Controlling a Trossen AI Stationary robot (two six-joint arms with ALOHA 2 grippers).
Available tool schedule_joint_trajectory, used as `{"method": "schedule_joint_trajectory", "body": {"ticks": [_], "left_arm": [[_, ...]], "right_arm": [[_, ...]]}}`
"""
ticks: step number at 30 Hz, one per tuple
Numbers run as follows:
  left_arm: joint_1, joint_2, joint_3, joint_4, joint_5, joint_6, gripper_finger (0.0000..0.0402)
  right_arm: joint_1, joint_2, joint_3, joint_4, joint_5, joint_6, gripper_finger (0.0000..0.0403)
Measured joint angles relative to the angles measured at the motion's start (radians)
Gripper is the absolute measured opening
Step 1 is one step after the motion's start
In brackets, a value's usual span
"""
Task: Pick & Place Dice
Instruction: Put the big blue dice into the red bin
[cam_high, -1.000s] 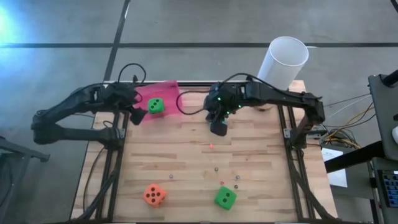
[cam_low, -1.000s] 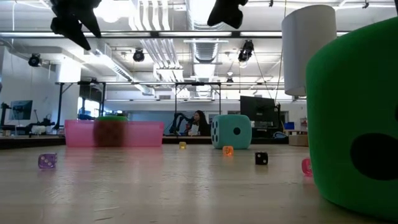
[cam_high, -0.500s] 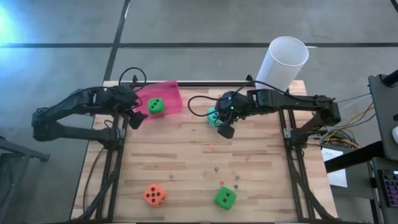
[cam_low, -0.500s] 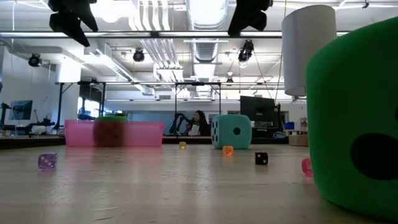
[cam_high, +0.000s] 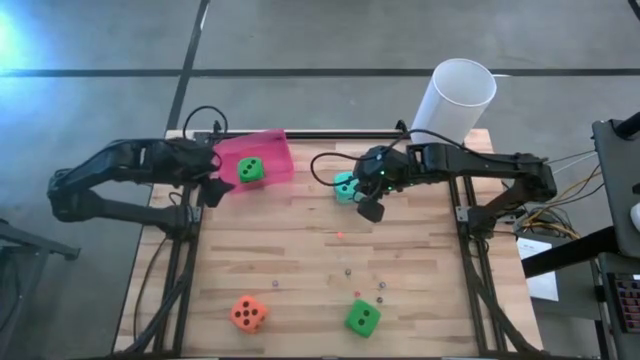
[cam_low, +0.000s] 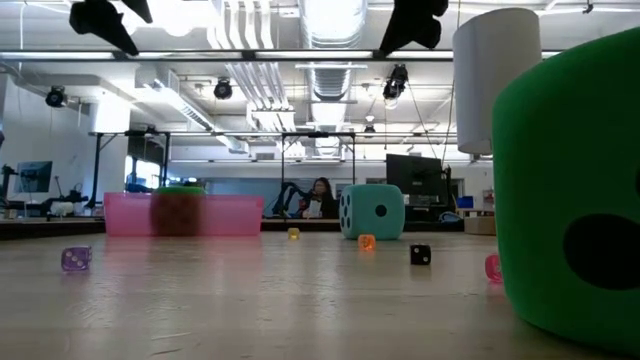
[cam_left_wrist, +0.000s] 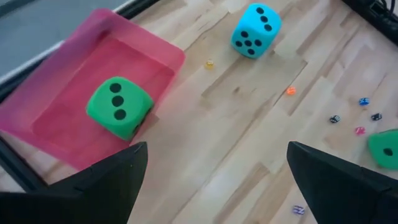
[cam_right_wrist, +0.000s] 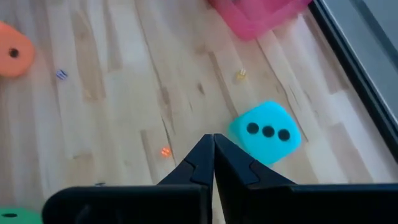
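The left tool (cam_high: 212, 186) hangs spread just beside the pink tray (cam_high: 275, 150), which holds 1 green die (cam_high: 250, 170); the right tool (cam_high: 371, 209) is pressed together, empty, above the surface (cam_high: 300, 250), with the teal die (cam_high: 345, 186) just beside it; the orange die (cam_high: 248, 313) and the second green die (cam_high: 362, 318) lie well apart from both tools.

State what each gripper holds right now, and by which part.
Nothing is held. The left gripper is open and empty beside the pink tray; the right gripper is shut on nothing, next to the teal die.
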Motion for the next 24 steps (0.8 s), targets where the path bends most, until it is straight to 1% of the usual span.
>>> {"method": "schedule_joint_trajectory", "body": {"ticks": [4,9,14,17,24], "left_arm": [[-0.011,0.018,-0.001,0.001,-0.003,-0.051,0.0387],[-0.013,0.054,0.003,0.003,-0.022,-0.071,0.0386],[-0.013,0.089,0.011,0.014,-0.034,-0.083,0.039],[-0.013,0.104,0.011,0.024,-0.034,-0.087,0.039],[-0.013,0.123,0.011,0.032,-0.034,-0.103,0.0386]], "right_arm": [[-0.047,0.006,-0.086,-0.004,0.0,0.005,0.0008],[-0.132,0.005,-0.206,0.009,-0.003,0.013,0.0008],[-0.195,0.013,-0.309,0.103,-0.005,-0.048,0.0008],[-0.228,0.013,-0.379,0.198,-0.002,-0.063,0.0008],[-0.289,0.036,-0.472,0.294,0.0,-0.104,0.0008]]}}
